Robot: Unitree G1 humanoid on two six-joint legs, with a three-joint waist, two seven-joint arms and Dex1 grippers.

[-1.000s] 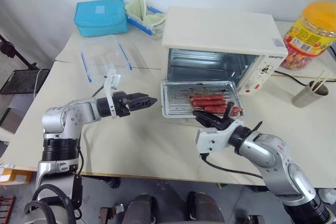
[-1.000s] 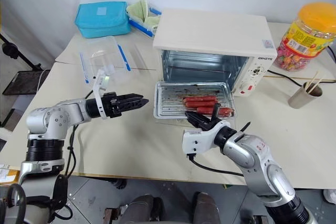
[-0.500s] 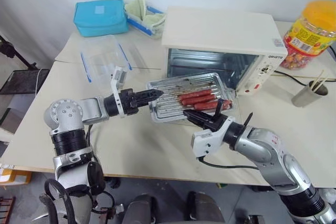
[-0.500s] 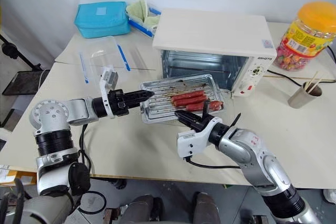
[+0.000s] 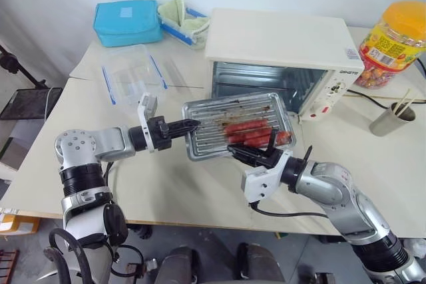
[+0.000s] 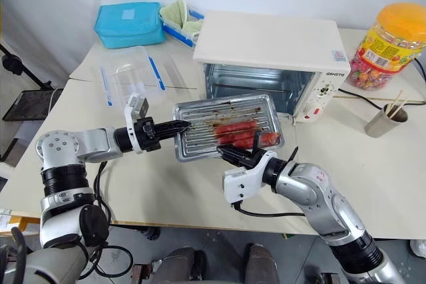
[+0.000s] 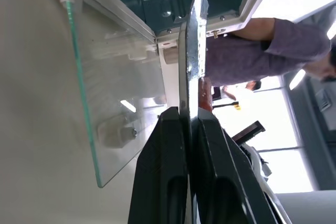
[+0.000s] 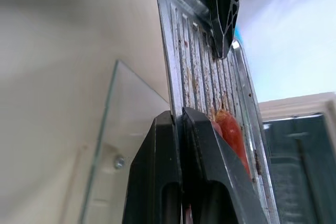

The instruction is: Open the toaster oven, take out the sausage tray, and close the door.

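The sausage tray (image 5: 236,126) is held above the desk (image 5: 166,184) in front of the toaster oven (image 5: 283,54), tilted, between the 2 end effectors. The left end effector (image 5: 188,125) is clamped on the tray's left edge; in the left wrist view its 2 black fingers (image 7: 165,171) pinch the thin metal rim between them. The right end effector (image 5: 247,153) grips the tray's near edge from below the sausages (image 5: 249,132); in the right wrist view its fingers (image 8: 202,150) are closed narrowly on the rim, with a red sausage just beyond them. The door (image 7: 113,103) lies folded down, a glass panel under the tray, with the oven cavity open behind it. On the desk to the left stand a clear plastic container (image 5: 133,71) with blue clips and a blue pouch (image 5: 126,22); a yellow-lidded jar (image 5: 393,41) stands to the oven's right.
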